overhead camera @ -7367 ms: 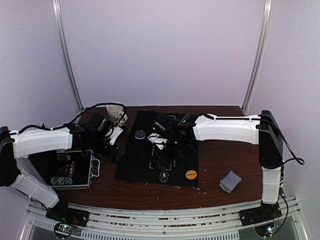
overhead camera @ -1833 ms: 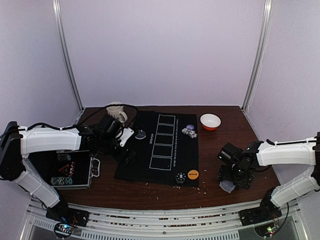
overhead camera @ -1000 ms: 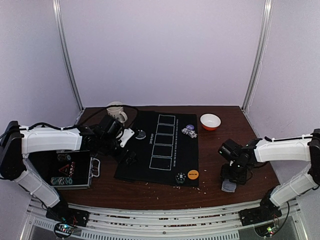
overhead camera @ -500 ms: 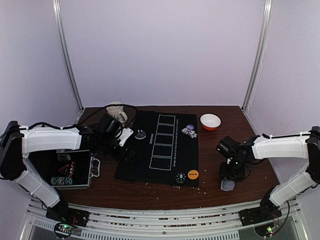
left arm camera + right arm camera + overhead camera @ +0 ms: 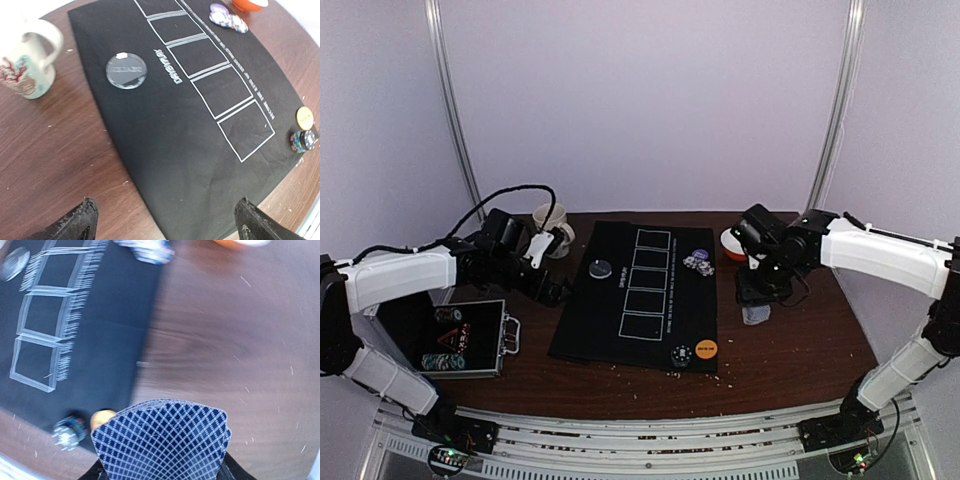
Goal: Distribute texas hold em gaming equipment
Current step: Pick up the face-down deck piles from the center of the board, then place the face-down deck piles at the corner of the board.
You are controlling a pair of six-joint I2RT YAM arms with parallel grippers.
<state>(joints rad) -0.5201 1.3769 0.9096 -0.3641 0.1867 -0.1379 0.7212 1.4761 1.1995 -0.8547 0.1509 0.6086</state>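
Observation:
My right gripper (image 5: 756,297) is shut on a deck of playing cards (image 5: 755,314) and holds it above the bare wood just right of the black mat (image 5: 590,330). In the right wrist view the deck (image 5: 162,437) shows a blue-white lattice back between my fingers (image 5: 162,471). My left gripper (image 5: 550,291) is open and empty at the mat's left edge, its fingertips (image 5: 84,223) wide apart over the mat (image 5: 190,150). On the mat lie a grey round disc (image 5: 126,71), a pile of chips (image 5: 228,21), an orange button (image 5: 304,116) and a small chip stack (image 5: 303,140).
A white patterned mug (image 5: 550,219) stands at the back left. The red-and-white bowl (image 5: 728,243) is mostly hidden behind my right arm. An open chip case (image 5: 460,338) lies at the near left. Crumbs dot the front edge of the wood.
My right gripper took the deck from the table's near right, lifted it, and carried it back and left toward the mat's right edge. My left arm drew back a little to the left.

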